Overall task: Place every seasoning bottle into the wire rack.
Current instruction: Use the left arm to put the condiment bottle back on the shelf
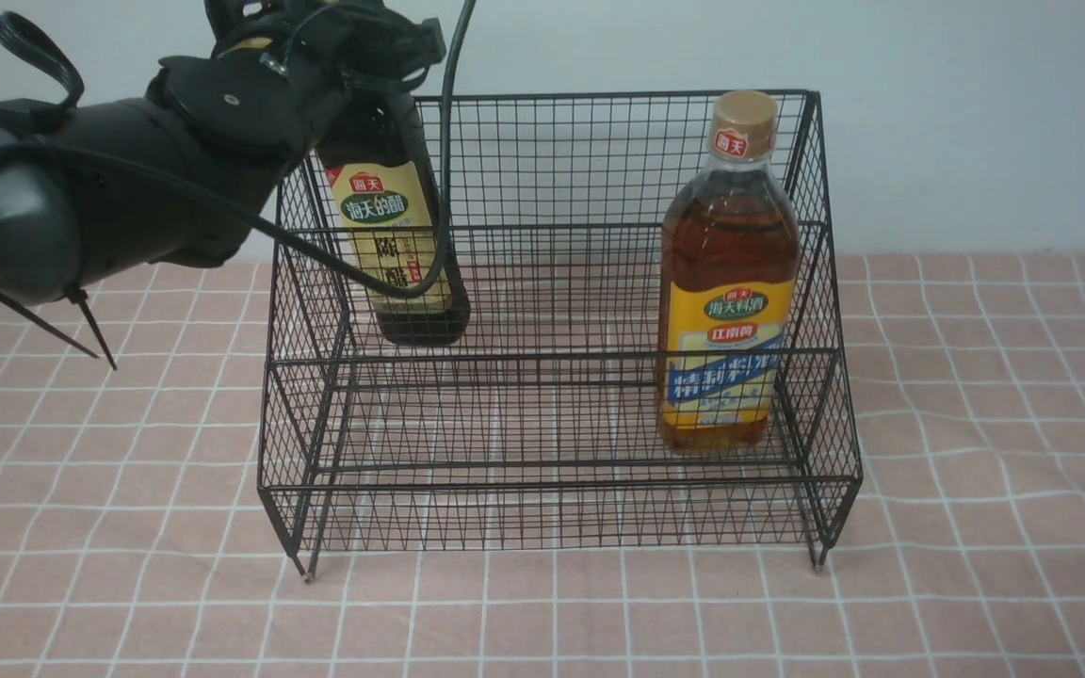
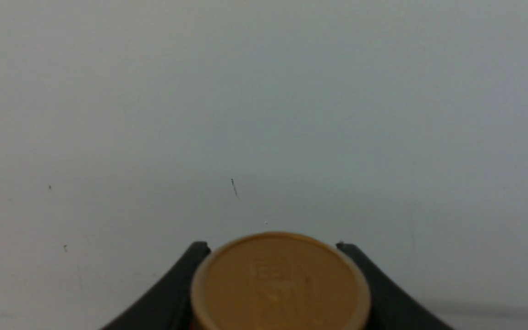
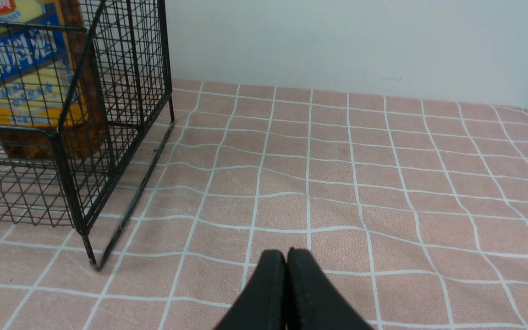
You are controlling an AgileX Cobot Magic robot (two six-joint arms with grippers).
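Note:
The smaller seasoning bottle (image 1: 398,247), near-black with a beige label, hangs slightly tilted inside the left part of the wire rack (image 1: 557,160). My left gripper (image 1: 354,89) is shut on its neck. In the left wrist view its gold cap (image 2: 280,284) sits between the two black fingers (image 2: 172,293). I cannot tell if its base touches a shelf. The larger amber seasoning bottle (image 1: 729,282) stands upright in the rack's right side, also showing behind the mesh (image 3: 25,68). My right gripper (image 3: 287,253) is shut and empty, low over the cloth beside the rack's side wall (image 3: 122,91).
A pink checked tablecloth (image 1: 976,471) covers the table, and a plain pale wall (image 1: 976,113) rises behind the rack. My left arm and its cable (image 1: 128,188) cross in front of the rack's upper left corner.

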